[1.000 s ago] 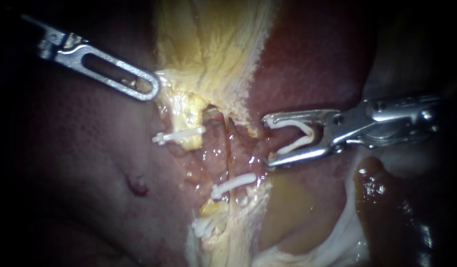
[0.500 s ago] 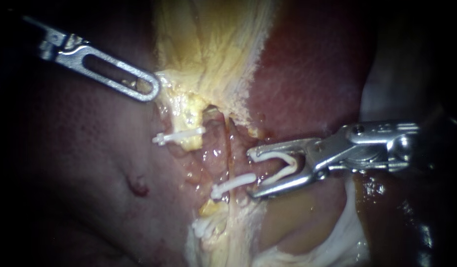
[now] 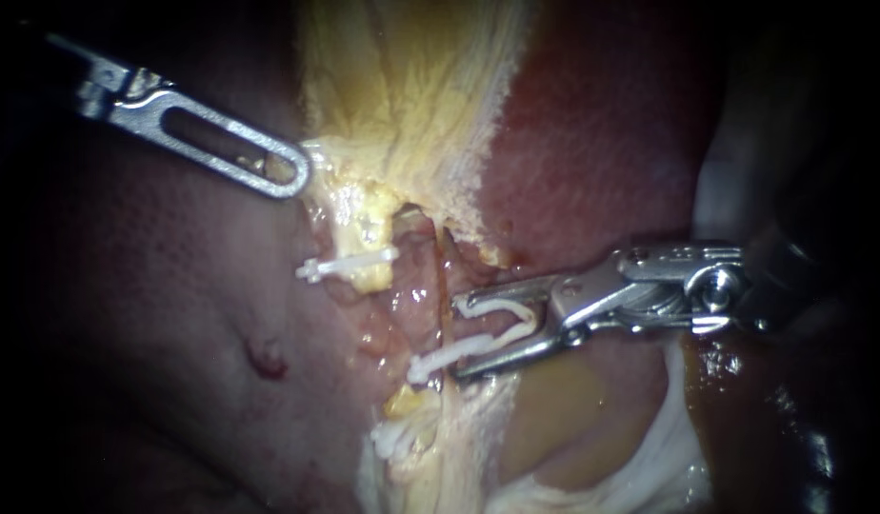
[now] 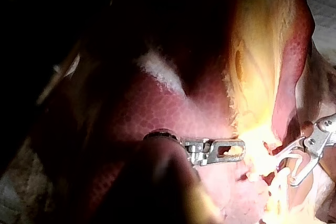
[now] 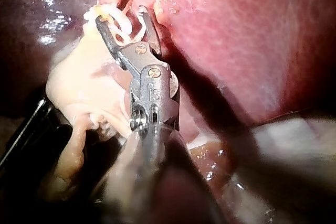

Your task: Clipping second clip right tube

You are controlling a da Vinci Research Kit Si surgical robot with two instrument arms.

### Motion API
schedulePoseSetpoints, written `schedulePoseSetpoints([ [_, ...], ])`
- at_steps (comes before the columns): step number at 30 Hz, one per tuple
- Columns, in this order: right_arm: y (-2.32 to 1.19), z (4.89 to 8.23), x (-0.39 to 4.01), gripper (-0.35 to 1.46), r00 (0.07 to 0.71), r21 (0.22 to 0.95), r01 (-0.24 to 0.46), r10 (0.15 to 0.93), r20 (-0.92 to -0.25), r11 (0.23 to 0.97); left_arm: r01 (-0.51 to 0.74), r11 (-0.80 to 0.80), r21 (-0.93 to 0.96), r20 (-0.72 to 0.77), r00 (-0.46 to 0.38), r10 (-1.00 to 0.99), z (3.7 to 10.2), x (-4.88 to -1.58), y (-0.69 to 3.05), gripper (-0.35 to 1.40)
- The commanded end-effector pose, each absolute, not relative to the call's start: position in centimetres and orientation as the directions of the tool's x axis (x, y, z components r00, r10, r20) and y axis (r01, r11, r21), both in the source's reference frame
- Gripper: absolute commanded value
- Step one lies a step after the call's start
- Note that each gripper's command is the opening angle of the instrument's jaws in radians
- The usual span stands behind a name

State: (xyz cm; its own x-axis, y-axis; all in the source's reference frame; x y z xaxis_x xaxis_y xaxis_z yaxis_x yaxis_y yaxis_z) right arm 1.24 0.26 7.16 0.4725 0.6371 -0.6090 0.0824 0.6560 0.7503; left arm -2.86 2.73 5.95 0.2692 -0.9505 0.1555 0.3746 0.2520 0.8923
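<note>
Endoscope: left instrument (image 3: 286,171) has its jaws closed on the edge of the yellow tissue (image 3: 402,86). Right instrument (image 3: 456,336) has its jaws part-open and clamped on a loaded clip (image 3: 497,306) (white, V-shaped). Its tips sit just beside the right tube (image 3: 439,286), and the lower jaw lies against a set clip (image 3: 450,354).

Left wrist: yellow tissue shows in the left instrument's jaw window, right instrument ahead.

Right wrist: jaws spread, loaded clip between them, liver (image 5: 236,51) beside.

One left instrument (image 3: 290,177), one right instrument (image 3: 457,336); three set clips (image 3: 347,262), one loaded clip (image 3: 502,317).
</note>
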Motion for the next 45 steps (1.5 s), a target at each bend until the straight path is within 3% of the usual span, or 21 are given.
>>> schedulePoseSetpoints([
  [1, 0.25, 7.17, 1.27, 0.50, 0.471, 0.749, 0.078, 0.638, -0.609, 0.658, 0.375, 0.252, 0.892, 0.155, 0.269, -0.951, 5.94, -2.86, 2.73, -0.35],
  [9, 0.24, 7.21, 1.45, 0.50, 0.466, 0.755, 0.084, 0.644, -0.606, 0.650, 0.375, 0.252, 0.892, 0.155, 0.269, -0.951, 5.94, -2.87, 2.73, -0.35],
  [22, 0.18, 7.23, 1.58, 0.50, 0.408, 0.812, 0.147, 0.713, -0.569, 0.564, 0.375, 0.252, 0.892, 0.155, 0.269, -0.951, 5.95, -2.88, 2.73, -0.35],
  [33, 0.13, 7.04, 1.61, 0.50, 0.377, 0.826, 0.196, 0.736, -0.562, 0.529, 0.375, 0.252, 0.892, 0.155, 0.269, -0.951, 5.95, -2.87, 2.73, -0.35],
  [45, -0.03, 6.74, 1.68, 0.49, 0.359, 0.814, 0.305, 0.732, -0.580, 0.495, 0.375, 0.252, 0.892, 0.156, 0.269, -0.951, 5.95, -2.87, 2.73, -0.35],
])
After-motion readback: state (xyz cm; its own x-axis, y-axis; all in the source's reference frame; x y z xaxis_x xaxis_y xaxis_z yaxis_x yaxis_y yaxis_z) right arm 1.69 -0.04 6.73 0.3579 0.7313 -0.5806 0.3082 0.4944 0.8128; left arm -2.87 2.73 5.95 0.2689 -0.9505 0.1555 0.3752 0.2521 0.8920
